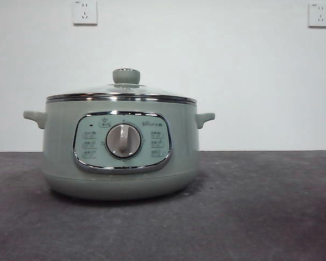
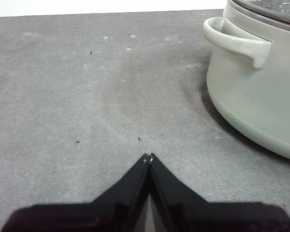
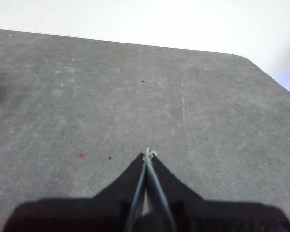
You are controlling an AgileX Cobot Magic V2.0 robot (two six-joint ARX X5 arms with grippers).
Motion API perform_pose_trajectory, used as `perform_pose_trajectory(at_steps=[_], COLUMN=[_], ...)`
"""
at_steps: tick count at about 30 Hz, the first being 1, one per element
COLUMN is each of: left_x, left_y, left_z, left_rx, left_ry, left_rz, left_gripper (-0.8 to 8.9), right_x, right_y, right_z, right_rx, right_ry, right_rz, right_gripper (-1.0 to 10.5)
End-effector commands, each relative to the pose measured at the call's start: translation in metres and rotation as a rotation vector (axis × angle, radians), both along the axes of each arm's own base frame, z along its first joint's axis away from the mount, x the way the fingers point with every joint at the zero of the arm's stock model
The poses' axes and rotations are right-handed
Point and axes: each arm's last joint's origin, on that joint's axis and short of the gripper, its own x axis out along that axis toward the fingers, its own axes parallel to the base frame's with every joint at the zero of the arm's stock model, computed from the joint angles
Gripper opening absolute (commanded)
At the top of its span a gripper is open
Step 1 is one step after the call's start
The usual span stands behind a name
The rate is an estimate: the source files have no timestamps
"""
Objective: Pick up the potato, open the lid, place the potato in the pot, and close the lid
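The pale green pot (image 1: pixel 119 149) stands on the dark table, its control panel and dial facing the front view. The glass lid (image 1: pixel 121 92) with its green knob sits closed on the pot. No potato shows in any view. My left gripper (image 2: pixel 148 157) is shut and empty over bare table, with the pot's side and handle (image 2: pixel 241 46) close beside it. In the right wrist view my right gripper (image 3: pixel 148 153) is likewise shut with nothing in it, above bare table near a rounded table corner. Neither arm appears in the front view.
A white wall with two sockets (image 1: pixel 85 12) rises behind the table. The table's far edge and rounded corner (image 3: pixel 251 60) lie ahead of the right gripper.
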Motion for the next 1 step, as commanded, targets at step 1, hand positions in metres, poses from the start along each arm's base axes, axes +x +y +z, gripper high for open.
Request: perform_pose_trajectory(at_steps=[1], left_x=[0.0002], left_y=[0.0001], left_z=[-0.0031], left_rx=[0.0], left_ry=[0.005], left_rz=[-0.002], left_gripper=[-0.03], right_x=[0.0005], right_y=[0.0], right_z=[-0.003], right_rx=[-0.005], right_ry=[0.004], right_rz=[0.003], right_gripper=[0.0])
